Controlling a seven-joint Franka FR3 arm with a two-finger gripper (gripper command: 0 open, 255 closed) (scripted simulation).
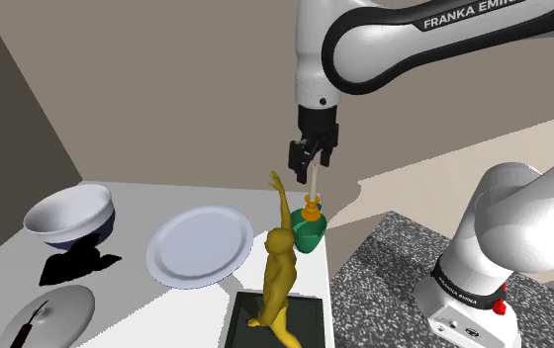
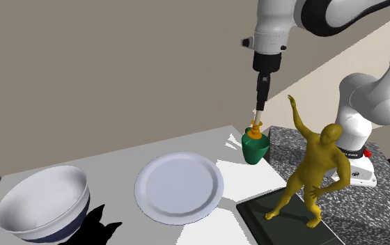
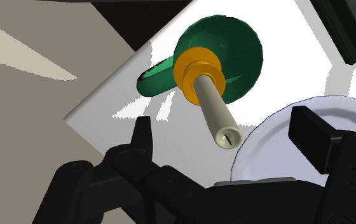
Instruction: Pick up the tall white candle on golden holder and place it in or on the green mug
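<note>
The tall pale candle (image 1: 313, 185) stands upright in its golden holder (image 1: 311, 210), which rests on the mouth of the green mug (image 1: 308, 233) near the table's far edge. My gripper (image 1: 313, 160) hangs straight above it, open, with the fingers on either side of the candle's top and not touching it. In the wrist view the candle (image 3: 215, 108) rises from the golden holder (image 3: 199, 71) on the mug (image 3: 234, 44), between my spread fingers (image 3: 143, 135). The second exterior view shows the gripper (image 2: 260, 104) over the candle (image 2: 258, 118) and the mug (image 2: 255, 147).
A yellow figurine (image 1: 279, 267) with a raised arm stands on a dark tray (image 1: 265, 321) close beside the mug. A white plate (image 1: 199, 245), a white bowl (image 1: 69, 216) and a grey lid (image 1: 52, 314) lie toward the shoulder view's left. The speckled stand (image 1: 384, 267) is at the right.
</note>
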